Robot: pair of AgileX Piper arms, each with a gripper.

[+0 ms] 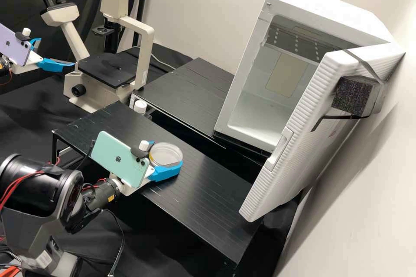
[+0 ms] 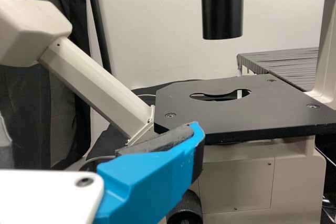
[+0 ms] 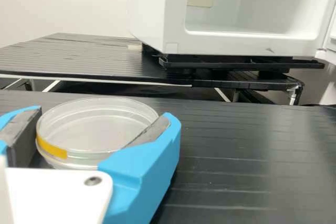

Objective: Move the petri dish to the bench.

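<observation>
In the high view, my right gripper (image 1: 166, 153) is over the near black bench (image 1: 208, 197), shut on the clear round petri dish (image 1: 166, 156). The right wrist view shows the dish (image 3: 100, 124), with a yellow strip on its side, between the two fingers of my right gripper (image 3: 105, 117). Whether its underside touches the bench cannot be told. At the high view's left edge my left gripper (image 1: 56, 53) stands open beside the microscope (image 1: 106, 69). In the left wrist view, one blue finger of the left gripper (image 2: 97, 132) shows in front of the microscope stage (image 2: 231, 114).
A white incubator (image 1: 242, 69) with its door (image 1: 299, 130) open stands at the right, on the farther black bench (image 1: 186, 91). A narrow gap separates the two benches. The microscope's eyepiece tube (image 2: 89, 82) slants up close to my left gripper.
</observation>
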